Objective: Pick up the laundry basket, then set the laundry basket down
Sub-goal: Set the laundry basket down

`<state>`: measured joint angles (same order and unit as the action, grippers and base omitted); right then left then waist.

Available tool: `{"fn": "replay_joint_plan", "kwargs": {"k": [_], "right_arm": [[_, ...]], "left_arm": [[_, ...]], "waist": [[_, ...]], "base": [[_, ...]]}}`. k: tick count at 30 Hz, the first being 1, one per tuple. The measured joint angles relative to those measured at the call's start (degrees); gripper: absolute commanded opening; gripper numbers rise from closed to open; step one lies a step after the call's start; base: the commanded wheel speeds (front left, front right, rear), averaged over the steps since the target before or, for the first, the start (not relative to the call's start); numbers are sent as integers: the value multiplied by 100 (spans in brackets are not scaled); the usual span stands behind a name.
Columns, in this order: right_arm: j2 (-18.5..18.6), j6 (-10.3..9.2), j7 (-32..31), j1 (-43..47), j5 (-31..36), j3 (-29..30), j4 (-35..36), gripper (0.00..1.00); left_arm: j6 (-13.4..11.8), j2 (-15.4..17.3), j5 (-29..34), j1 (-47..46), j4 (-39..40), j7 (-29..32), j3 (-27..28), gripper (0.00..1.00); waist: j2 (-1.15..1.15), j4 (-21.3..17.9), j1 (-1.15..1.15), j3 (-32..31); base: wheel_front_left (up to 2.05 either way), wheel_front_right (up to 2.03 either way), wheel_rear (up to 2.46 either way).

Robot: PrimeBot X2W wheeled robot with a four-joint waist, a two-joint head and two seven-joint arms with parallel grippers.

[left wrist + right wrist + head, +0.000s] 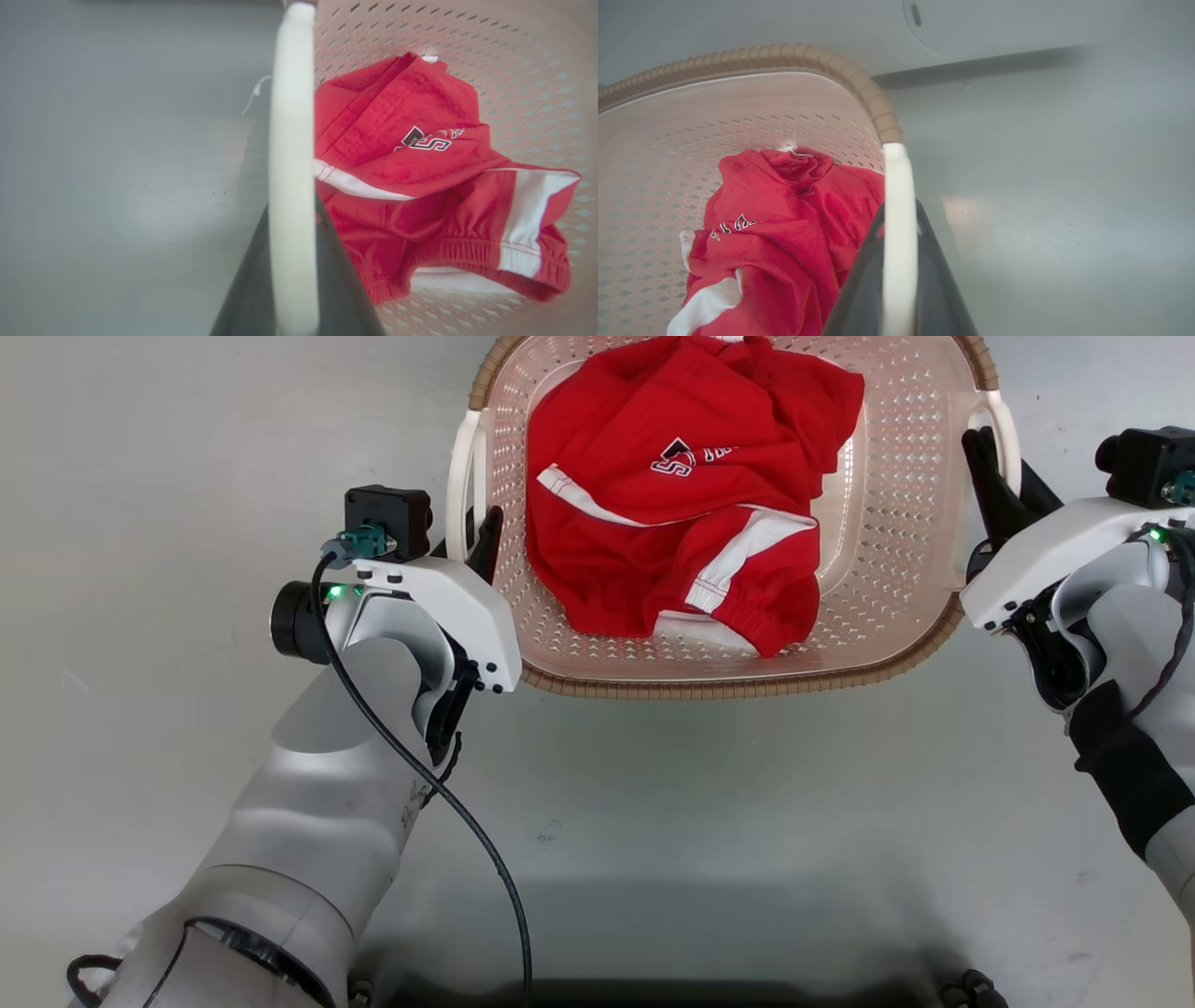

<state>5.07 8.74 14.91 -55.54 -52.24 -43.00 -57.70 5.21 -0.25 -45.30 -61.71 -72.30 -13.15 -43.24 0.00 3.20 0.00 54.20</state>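
Note:
The laundry basket (pixel 747 688), pale pink with perforated walls and a brown woven rim, lies at the top middle of the head view and holds a crumpled red garment (pixel 681 495). My left gripper (pixel 478 546) is shut on its left white handle (pixel 462 476). In the left wrist view, that handle (pixel 292 140) runs up between the dark fingers (pixel 345 289) of the left gripper (pixel 292 205). My right gripper (pixel 1004 476) is shut on the right white handle (pixel 1006 425). The right wrist view shows this handle (pixel 899 186) clamped in the right gripper (pixel 899 214).
Grey floor (pixel 700 821) surrounds the basket on all sides. A pale appliance front with a round door (pixel 994 28) stands beyond the basket. My dark base (pixel 653 994) edges the bottom of the head view, and a black cable (pixel 467 821) trails from the left wrist.

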Motion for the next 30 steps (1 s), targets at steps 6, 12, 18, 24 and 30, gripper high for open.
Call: {"fn": "replay_joint_plan", "kwargs": {"k": [6,12,18,24,30], "right_arm": [[16,29,31,-51,148,175,76,0],[12,51,75,-51,196,250,88,0],[-2,51,75,-55,194,269,91,0],[56,27,48,-51,179,275,63,100],[141,-10,24,-32,-4,104,189,100]], "left_arm": [[0,-11,-1,-25,0,-58,13,0],[0,-4,-8,-58,-2,-42,5,0],[0,-1,-24,-81,-3,5,7,0],[-16,124,-157,-88,-68,8,75,100],[30,129,-157,-89,-86,-76,76,100]], "waist": [[0,26,0,70],[0,23,0,103],[0,8,0,103],[0,-8,0,101],[0,-15,0,114]], "base": [[0,0,0],[0,0,0],[0,0,0],[0,0,0],[0,0,0]]}}
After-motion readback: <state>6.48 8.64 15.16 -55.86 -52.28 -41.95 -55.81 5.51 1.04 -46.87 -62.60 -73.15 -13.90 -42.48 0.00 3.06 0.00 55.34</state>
